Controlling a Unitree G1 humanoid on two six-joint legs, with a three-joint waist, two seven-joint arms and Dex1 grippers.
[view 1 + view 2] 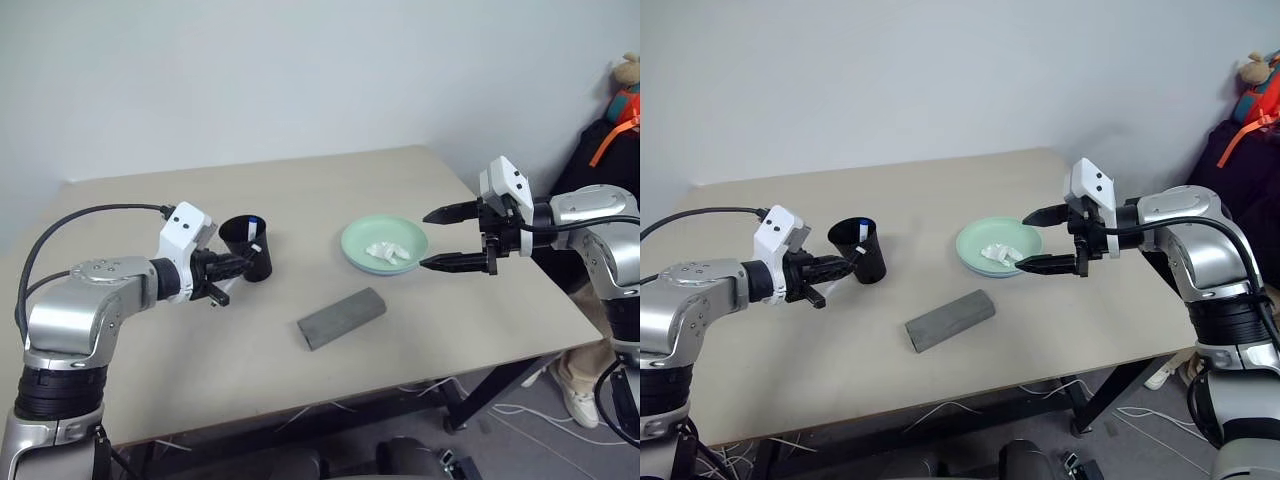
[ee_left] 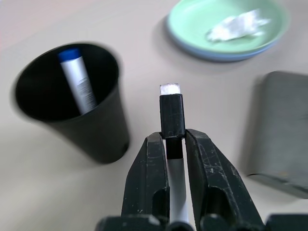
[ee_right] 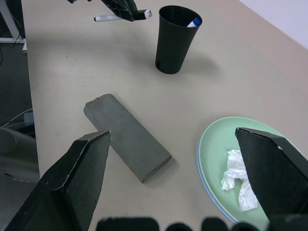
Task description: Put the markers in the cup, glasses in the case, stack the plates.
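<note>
My left gripper (image 1: 240, 266) is shut on the black-capped marker (image 2: 172, 115), held above the table just beside the black cup (image 1: 247, 250). The blue-capped marker (image 2: 77, 82) stands inside that cup. To the right, the mint green plate (image 1: 362, 233) rests on the light blue plate (image 2: 219, 56), whose edge peeks out underneath. My right gripper (image 1: 424, 240) hovers open at the plates' right side, holding nothing. The grey case (image 1: 341, 317) lies shut on the table in front of the plates. The glasses are out of view.
A crumpled white tissue (image 1: 387, 251) lies in the green plate. The table's front edge (image 1: 400, 385) runs close in front of the case, and its right edge is under my right arm. Dark bags and a stuffed toy (image 1: 626, 85) sit past the right edge.
</note>
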